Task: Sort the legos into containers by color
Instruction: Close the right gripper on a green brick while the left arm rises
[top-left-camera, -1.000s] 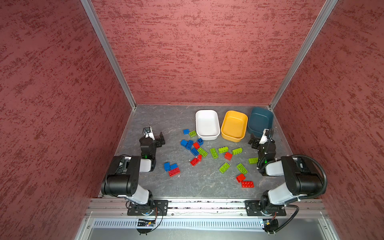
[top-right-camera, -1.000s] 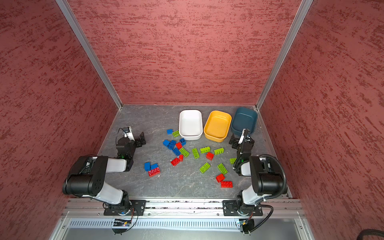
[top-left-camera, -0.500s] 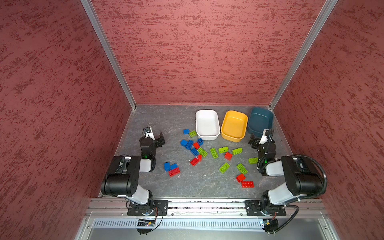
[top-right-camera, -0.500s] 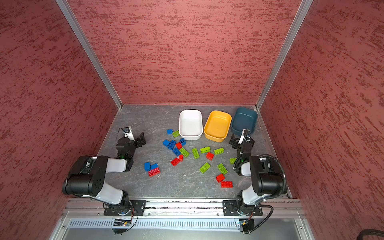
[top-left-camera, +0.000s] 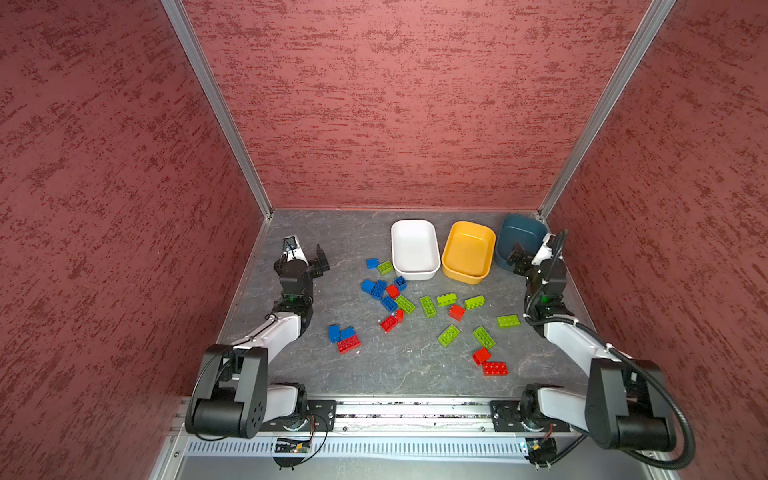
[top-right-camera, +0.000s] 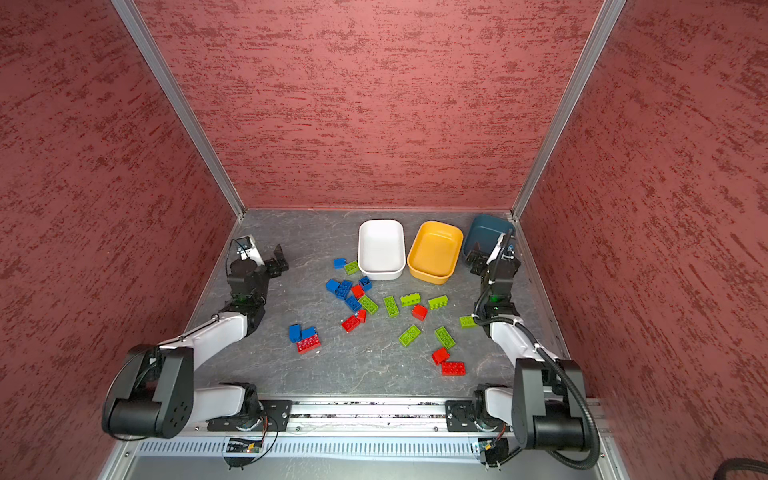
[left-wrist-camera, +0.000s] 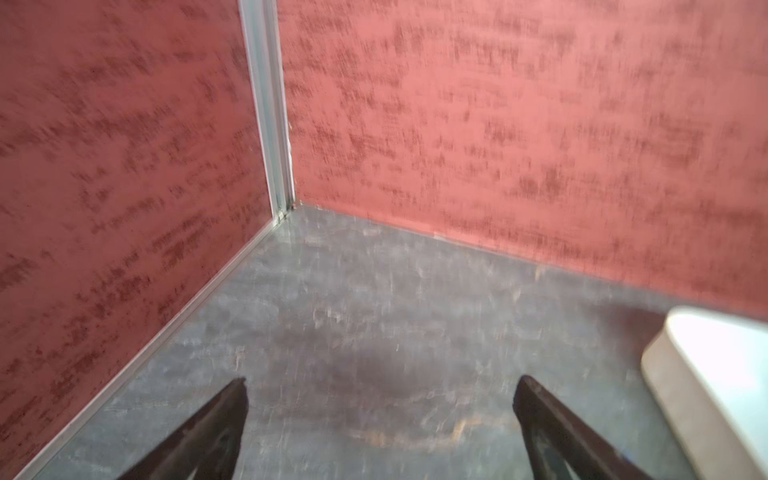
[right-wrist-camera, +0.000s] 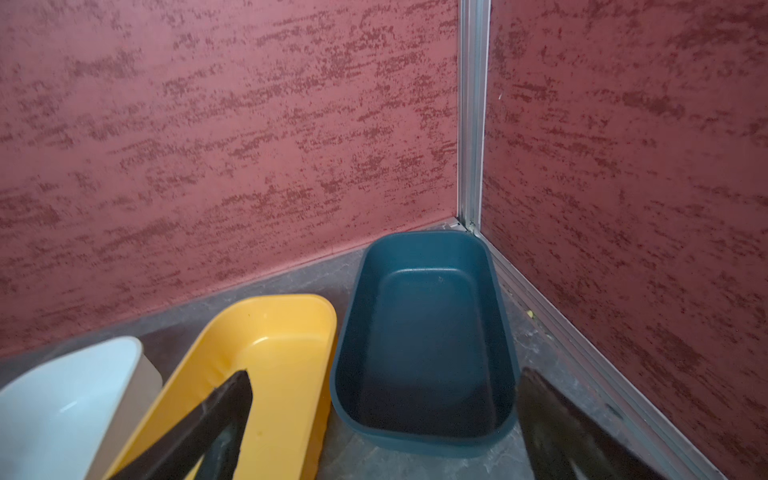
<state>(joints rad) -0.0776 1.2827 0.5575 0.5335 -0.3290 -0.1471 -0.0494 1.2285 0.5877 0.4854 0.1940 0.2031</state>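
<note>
Two dozen or so legos (top-left-camera: 428, 306) lie loose on the grey table (top-left-camera: 395, 386), and we see none inside any tub. Farthest left, the left gripper (top-left-camera: 306, 254) is poised over bare table near the left wall. Its fingers (left-wrist-camera: 216, 424) are spread wide and hold nothing, and the left wrist view shows only grey surface between them.

Just right of that arm we find a small group (top-left-camera: 348, 344): two blue bricks touching a red oblong one. Further right lies the main scatter. Here blue bricks (top-left-camera: 376, 288) are bunched with a few red ones. Lime green oblongs (top-left-camera: 473, 302) are strewn toward the right, and a red pair (top-left-camera: 494, 368) lies nearest the front rail.

Behind the scatter, near the back wall, the three containers stand in a row. The white tub (top-left-camera: 414, 245) comes first, with a blue and a green brick just left of it. The yellow-orange tub (top-left-camera: 468, 249) stands beside it, and the teal tub (top-left-camera: 519, 232) sits in the back right corner.

At the far right, the right gripper (top-left-camera: 532, 254) hangs at the teal tub's near end, equally wide apart and empty.
</note>
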